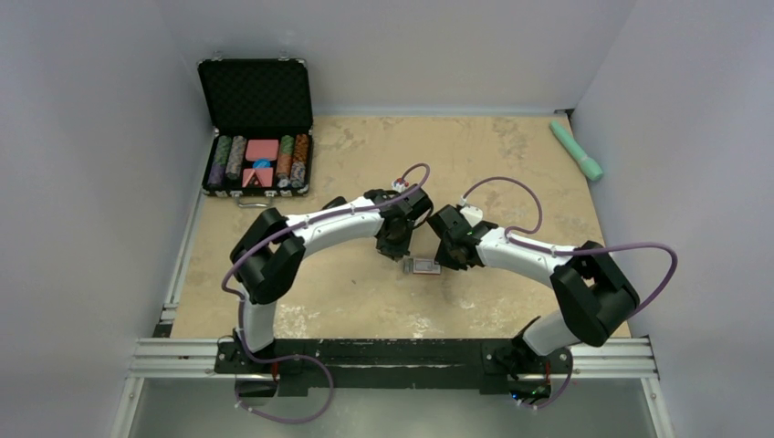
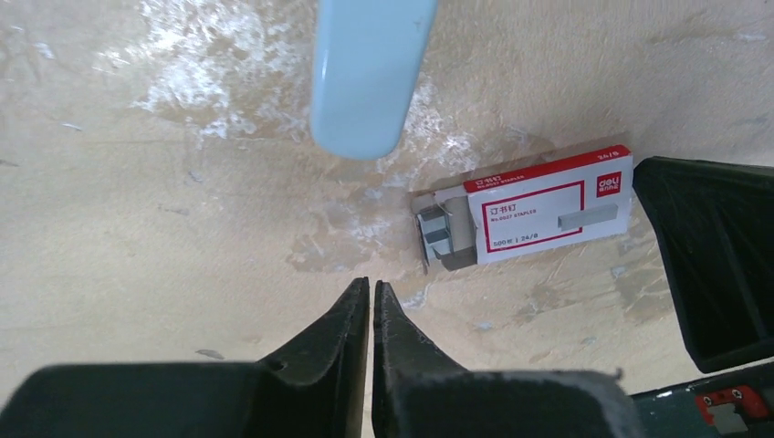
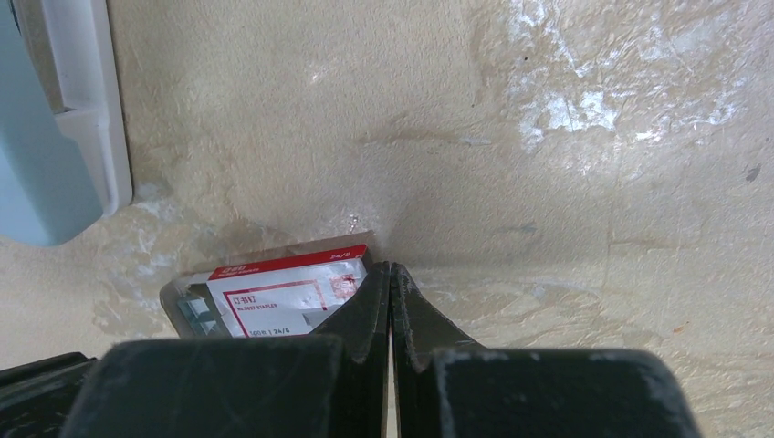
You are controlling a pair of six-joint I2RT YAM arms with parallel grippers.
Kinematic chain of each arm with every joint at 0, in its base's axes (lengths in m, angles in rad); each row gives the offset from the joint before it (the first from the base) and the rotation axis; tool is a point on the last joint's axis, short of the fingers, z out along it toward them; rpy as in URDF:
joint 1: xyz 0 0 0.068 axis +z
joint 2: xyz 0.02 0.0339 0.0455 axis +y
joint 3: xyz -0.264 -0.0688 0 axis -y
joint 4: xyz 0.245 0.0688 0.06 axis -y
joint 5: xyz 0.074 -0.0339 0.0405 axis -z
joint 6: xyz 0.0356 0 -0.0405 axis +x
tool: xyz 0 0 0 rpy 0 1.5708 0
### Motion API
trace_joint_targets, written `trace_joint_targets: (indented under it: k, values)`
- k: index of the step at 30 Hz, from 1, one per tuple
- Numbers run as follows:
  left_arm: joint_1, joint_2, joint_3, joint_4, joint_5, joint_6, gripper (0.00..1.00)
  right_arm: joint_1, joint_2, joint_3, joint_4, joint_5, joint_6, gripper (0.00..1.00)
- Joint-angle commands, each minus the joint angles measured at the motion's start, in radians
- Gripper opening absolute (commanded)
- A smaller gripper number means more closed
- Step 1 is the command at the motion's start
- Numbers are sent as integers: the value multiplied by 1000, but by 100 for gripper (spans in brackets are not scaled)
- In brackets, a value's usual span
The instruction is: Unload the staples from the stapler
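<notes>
Staples can be made out in both wrist views. A red-and-white staple pack [image 2: 538, 205] lies flat mid-worktop [image 2: 137, 228], with silvery strips [image 2: 436, 235] showing at its open end. The left pincer [image 2: 371, 285] hangs near that end, drawn to a thin slit with nothing seen in it. The right pincer [image 3: 391, 269], tips pressed together and empty, sits at the pack's other end. A pale blue bar [image 2: 370, 73] lies just beyond.

Both arms [image 1: 329, 226], white with bulky black joints [image 1: 274, 260], carry looping purple cables [image 1: 643, 248] and black tapered tool fingers [image 2: 336, 342].
</notes>
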State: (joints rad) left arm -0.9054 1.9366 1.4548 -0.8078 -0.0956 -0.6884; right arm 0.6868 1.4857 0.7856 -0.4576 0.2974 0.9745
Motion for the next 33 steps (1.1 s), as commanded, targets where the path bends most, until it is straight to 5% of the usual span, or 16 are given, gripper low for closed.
trace_joint_targets:
  k: [1,11,33]
  values:
    - [0,-25,-20,9,-74,0,5,4,-14,29,14,17,-8,0]
    - [-3,16,-131,245,57,2,0,5,-16,13,26,9,-10,0]
    - [-7,50,-109,297,170,-15,0,5,-21,1,58,-32,-16,0]
